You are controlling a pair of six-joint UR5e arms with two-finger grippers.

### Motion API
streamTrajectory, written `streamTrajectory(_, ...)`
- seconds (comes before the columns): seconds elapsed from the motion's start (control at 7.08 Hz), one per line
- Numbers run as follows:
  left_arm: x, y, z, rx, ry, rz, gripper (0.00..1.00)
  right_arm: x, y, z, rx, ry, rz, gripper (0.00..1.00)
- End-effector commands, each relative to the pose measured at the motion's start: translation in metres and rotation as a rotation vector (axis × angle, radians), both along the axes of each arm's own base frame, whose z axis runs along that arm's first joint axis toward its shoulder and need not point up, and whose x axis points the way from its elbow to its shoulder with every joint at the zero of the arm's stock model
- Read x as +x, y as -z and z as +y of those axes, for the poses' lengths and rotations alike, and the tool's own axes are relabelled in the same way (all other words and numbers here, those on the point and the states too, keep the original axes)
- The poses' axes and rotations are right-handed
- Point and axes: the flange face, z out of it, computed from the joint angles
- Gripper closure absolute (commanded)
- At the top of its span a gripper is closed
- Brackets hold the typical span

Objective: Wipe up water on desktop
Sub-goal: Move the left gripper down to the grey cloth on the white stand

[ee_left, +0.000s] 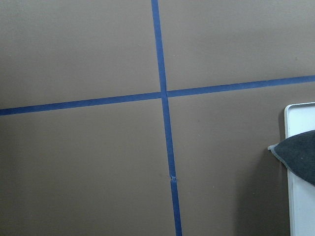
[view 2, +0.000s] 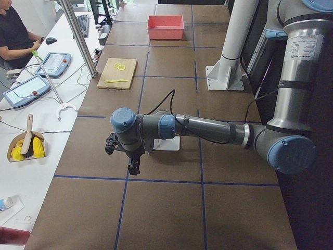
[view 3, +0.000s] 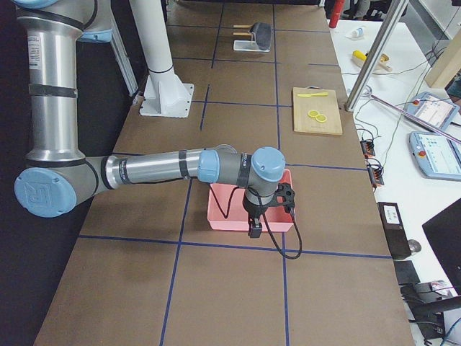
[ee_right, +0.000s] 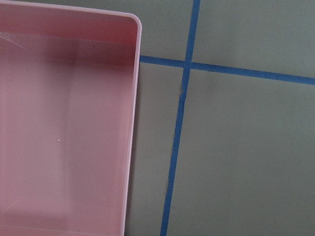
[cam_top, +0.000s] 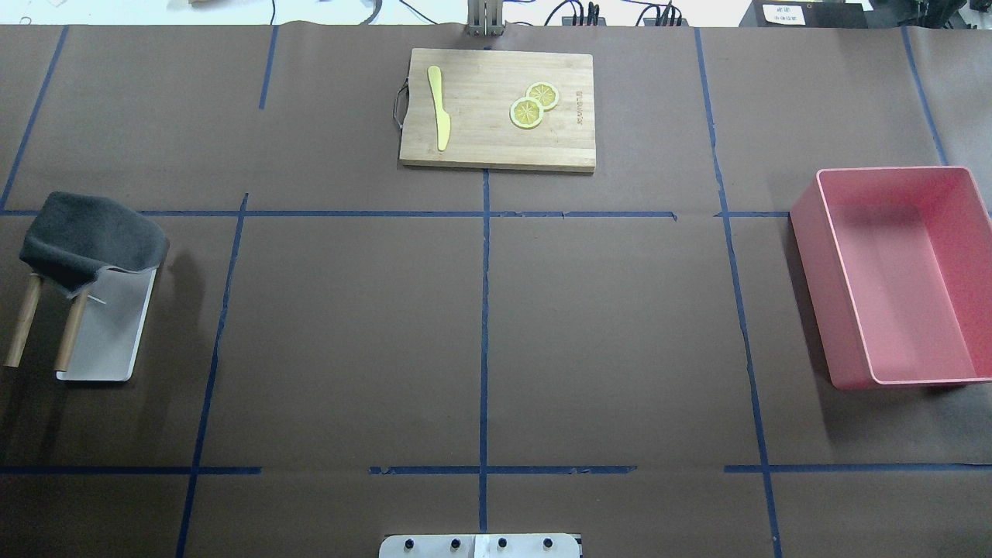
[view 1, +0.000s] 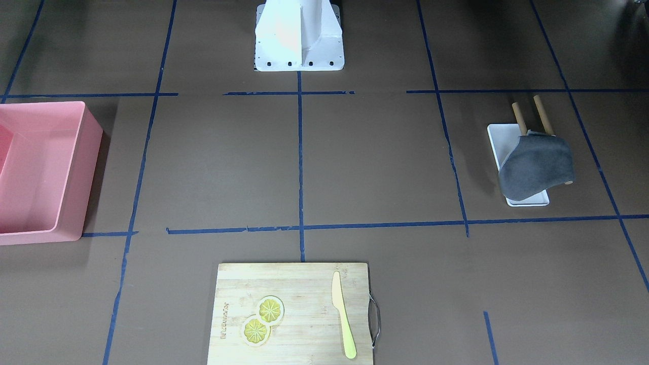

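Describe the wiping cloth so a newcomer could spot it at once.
On the brown taped desktop, look to the robot's left end, at the white tray. Draped over wooden sticks there is the dark grey cloth, the only fabric in view.

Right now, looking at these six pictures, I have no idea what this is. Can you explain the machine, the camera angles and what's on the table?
It is a robot with two arms, each ending in a two-finger pincer. Two pictures look down on the desktop, from behind and from in front; two look along it from its ends; two come from wrist cameras. The left pincer hangs beside a white tray with a grey cloth draped above it; the right pincer hangs at a pink bin's edge. A cutting board carries a yellow knife and lemon slices. Nothing seems held.
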Motion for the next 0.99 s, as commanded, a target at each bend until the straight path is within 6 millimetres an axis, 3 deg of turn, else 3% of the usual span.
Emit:
streamTrajectory(0.0,0.004,-0.003,0.014,0.084,-0.061,-0.007,0.0,0.0,-0.001,-0.001,0.0,0.0,-0.002,0.0)
streamTrajectory(0.56,0.005,-0.006,0.018,0.087,-0.061,-0.004,0.0,-0.001,0.0,-0.001,0.004,0.002,-0.006,0.0)
streamTrajectory(0.71,0.005,-0.009,0.025,0.085,-0.063,0.017,0.0,-0.003,0.001,-0.002,0.003,0.003,-0.008,0.0)
streamTrajectory(0.85,0.009,-0.024,0.05,0.053,-0.064,0.058,0.0,-0.003,0.001,-0.002,0.001,0.001,-0.015,0.0)
